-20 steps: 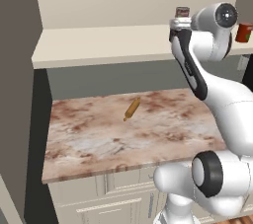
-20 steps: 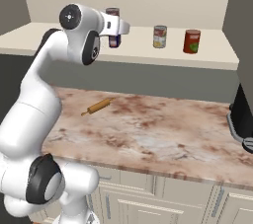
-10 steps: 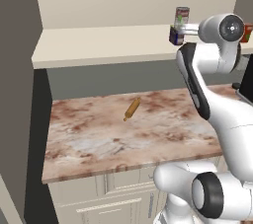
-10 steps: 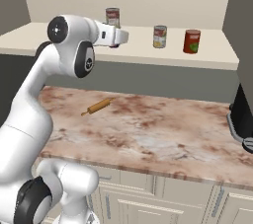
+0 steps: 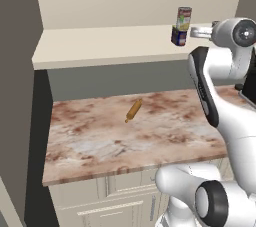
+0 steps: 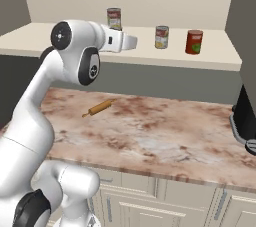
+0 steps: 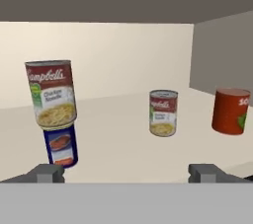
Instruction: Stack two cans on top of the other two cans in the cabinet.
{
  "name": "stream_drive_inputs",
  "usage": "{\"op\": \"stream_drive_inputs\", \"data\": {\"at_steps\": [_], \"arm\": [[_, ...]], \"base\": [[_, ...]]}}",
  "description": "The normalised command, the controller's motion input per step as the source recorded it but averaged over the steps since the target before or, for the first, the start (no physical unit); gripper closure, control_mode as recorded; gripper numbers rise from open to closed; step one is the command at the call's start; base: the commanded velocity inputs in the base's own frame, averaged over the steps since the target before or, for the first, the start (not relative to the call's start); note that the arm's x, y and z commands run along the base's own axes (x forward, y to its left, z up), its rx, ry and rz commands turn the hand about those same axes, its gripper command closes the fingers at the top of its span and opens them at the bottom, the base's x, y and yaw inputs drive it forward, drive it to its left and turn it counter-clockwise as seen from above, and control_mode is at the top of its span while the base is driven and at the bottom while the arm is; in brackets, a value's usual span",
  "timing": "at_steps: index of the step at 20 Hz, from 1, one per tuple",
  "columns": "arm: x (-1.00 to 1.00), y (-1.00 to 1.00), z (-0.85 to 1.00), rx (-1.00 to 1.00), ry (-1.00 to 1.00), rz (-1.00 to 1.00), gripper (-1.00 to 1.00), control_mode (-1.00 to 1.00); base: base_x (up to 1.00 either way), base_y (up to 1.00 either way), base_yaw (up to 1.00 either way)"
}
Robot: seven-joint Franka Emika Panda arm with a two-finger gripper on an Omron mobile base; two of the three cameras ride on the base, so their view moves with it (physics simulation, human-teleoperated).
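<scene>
On the cream shelf of the cabinet (image 6: 60, 41) I see a red-and-white soup can (image 7: 51, 93) sitting on top of a short dark blue can (image 7: 61, 145), slightly off-centre. To their right in the hand view stands a second red-and-white can (image 7: 163, 112), apart from them, and further right a red can (image 7: 230, 111). My gripper (image 7: 127, 172) hangs in front of the shelf with its fingers spread wide, holding nothing. Down on the marbled worktop (image 5: 165, 136) lies a wooden rolling pin (image 5: 133, 110).
</scene>
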Motion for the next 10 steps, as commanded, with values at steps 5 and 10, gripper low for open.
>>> {"op": "stream_drive_inputs", "data": {"at_steps": [5, 10], "arm": [[-0.03, -0.38, 0.0, 0.0, 0.02, 0.0, -1.0, -1.0], [0.0, -0.31, -0.02, 0.0, 0.0, 0.0, -1.0, -1.0]], "base": [[0.0, 0.0, 0.0], [0.0, 0.0, 0.0]]}}
